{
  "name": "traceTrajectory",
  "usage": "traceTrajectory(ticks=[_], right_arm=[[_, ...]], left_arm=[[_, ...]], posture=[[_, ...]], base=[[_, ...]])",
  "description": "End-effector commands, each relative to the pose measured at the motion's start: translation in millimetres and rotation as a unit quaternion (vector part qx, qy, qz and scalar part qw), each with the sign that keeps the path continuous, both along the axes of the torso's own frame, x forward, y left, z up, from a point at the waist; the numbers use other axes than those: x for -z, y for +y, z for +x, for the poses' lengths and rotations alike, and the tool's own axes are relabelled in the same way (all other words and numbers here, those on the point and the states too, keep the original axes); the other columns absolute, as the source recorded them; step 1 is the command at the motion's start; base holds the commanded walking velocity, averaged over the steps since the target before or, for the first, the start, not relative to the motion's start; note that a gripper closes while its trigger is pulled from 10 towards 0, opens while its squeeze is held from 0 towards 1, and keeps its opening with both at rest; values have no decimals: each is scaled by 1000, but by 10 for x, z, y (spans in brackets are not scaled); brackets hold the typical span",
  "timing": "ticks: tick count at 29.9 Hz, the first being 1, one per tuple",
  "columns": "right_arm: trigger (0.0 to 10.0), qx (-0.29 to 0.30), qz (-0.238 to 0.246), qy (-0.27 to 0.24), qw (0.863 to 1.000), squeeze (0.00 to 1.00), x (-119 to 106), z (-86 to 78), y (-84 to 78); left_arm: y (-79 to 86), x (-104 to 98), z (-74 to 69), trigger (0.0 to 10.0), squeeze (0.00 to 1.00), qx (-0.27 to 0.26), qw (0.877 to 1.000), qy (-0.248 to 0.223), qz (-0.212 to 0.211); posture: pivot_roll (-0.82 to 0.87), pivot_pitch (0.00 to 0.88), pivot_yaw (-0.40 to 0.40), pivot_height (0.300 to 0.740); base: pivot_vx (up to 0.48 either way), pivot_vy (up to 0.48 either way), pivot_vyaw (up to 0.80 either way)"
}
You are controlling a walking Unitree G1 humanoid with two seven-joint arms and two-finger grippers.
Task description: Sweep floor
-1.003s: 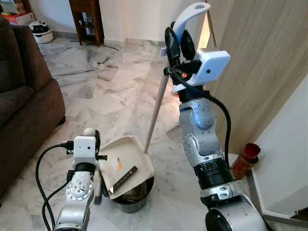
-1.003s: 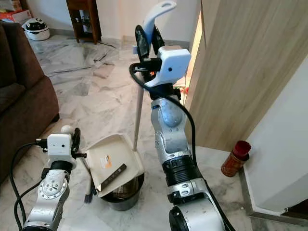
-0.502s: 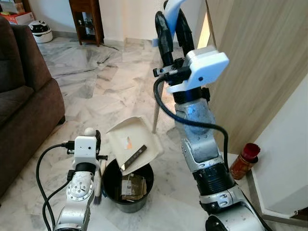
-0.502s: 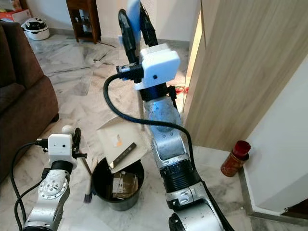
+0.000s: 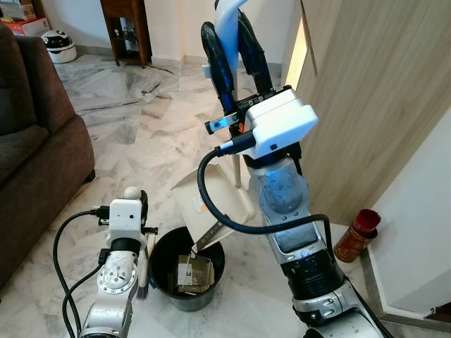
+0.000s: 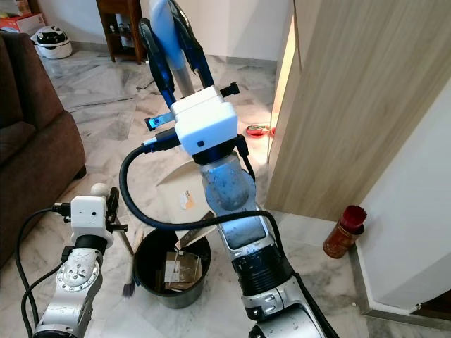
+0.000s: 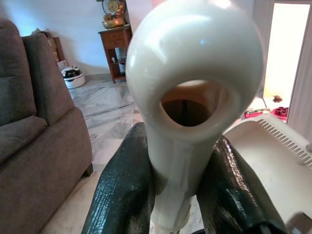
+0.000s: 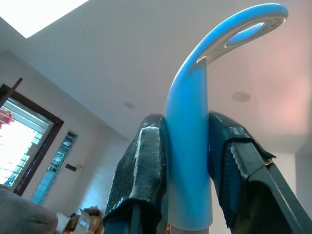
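- Dustpan point(image 5: 211, 201) hangs tilted over the black bin point(image 5: 184, 271), its lip at the bin's rim; my right arm hides its right side and most of the pole.
- My right gripper point(image 8: 187, 183) is raised high, its fingers point(image 8: 139, 170) clenched on the dustpan's blue handle point(image 8: 195, 122); the handle's top is cut off in the eye views.
- My left gripper point(image 7: 178, 190) grasps the white brush handle point(image 7: 192, 97) low beside the bin; the bristles point(image 6: 130, 287) are barely visible on the floor.
- Flat brown scraps point(image 5: 190, 271) lie in the bin, hard to identify.
- A red-capped jar point(image 5: 358, 234) stands by the wall.
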State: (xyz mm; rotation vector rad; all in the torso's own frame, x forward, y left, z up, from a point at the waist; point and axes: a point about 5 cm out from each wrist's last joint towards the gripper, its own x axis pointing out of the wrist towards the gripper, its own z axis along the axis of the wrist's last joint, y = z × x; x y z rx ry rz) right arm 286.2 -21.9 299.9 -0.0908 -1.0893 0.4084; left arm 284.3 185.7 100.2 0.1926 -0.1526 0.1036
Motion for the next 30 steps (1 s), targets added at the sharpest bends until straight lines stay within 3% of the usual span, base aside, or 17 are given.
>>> traceTrajectory(ticks=[1, 10, 30], right_arm=[[10000, -13, 24, -39, 999, 0, -123, -137, 27], [10000, 2, 26, -47, 999, 0, -131, -164, 20], [10000, 50, -1, -127, 991, 0, -171, -307, 27]], left_arm=[[-44, -120, 21, 10000, 0, 11, 999, -34, 9], [-46, -121, 21, 10000, 0, 10, 999, -34, 10], [-53, -121, 22, 10000, 0, 9, 999, -36, 9]], posture=[[25, 2, -36, 740], [24, 1, -37, 740], [24, 1, -42, 740]], base=[[0, 0, 0], [0, 0, 0], [0, 0, 0]])
